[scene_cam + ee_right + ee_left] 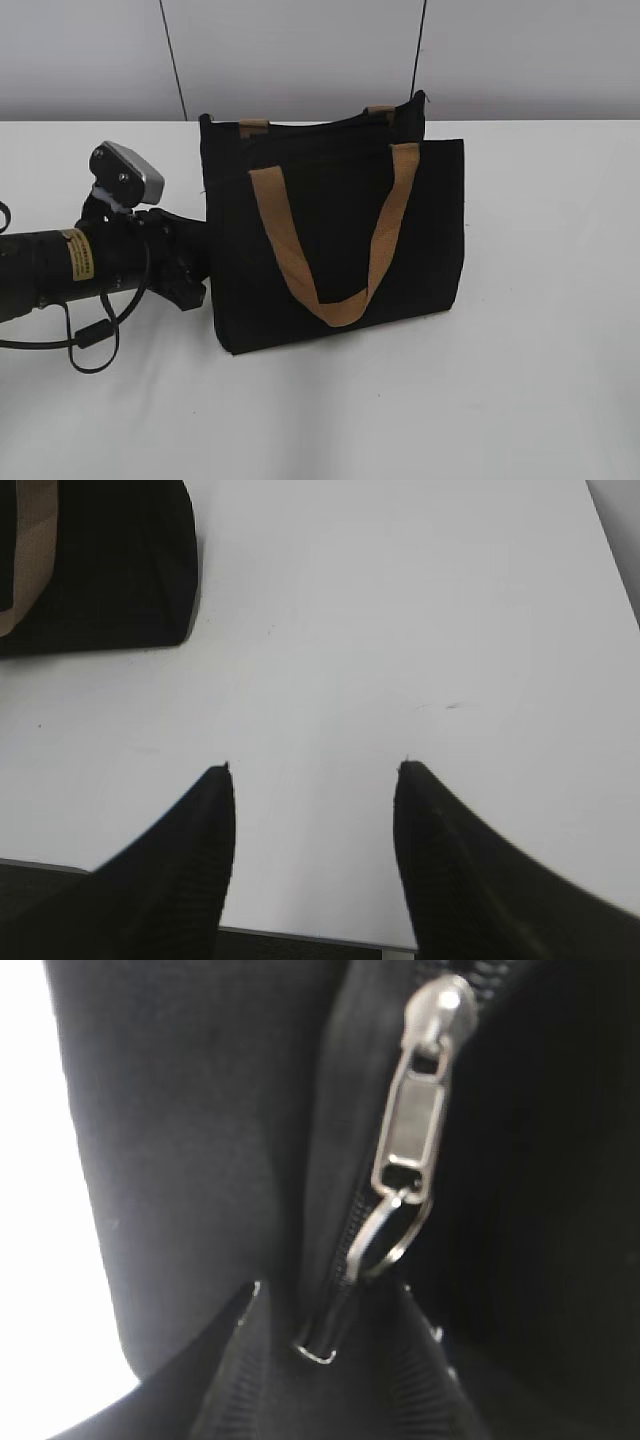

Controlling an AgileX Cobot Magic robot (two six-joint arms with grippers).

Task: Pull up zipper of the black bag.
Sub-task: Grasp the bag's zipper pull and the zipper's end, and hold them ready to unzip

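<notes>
The black bag stands upright on the white table, and a tan handle hangs down its front. My left gripper is at the bag's left side. In the left wrist view the silver zipper slider, pull tab and ring show in the upper middle of the frame. They hang on the black zip track just ahead of my left gripper. Its fingers are apart on either side of the track's end, and the ring reaches down to the fingertips. My right gripper is open and empty over bare table, with a corner of the bag at the upper left.
The white table stretches in front and to the right of the bag. A grey wall stands behind it. The left arm's cable loops on the table at the left. The table's near edge shows under the right gripper.
</notes>
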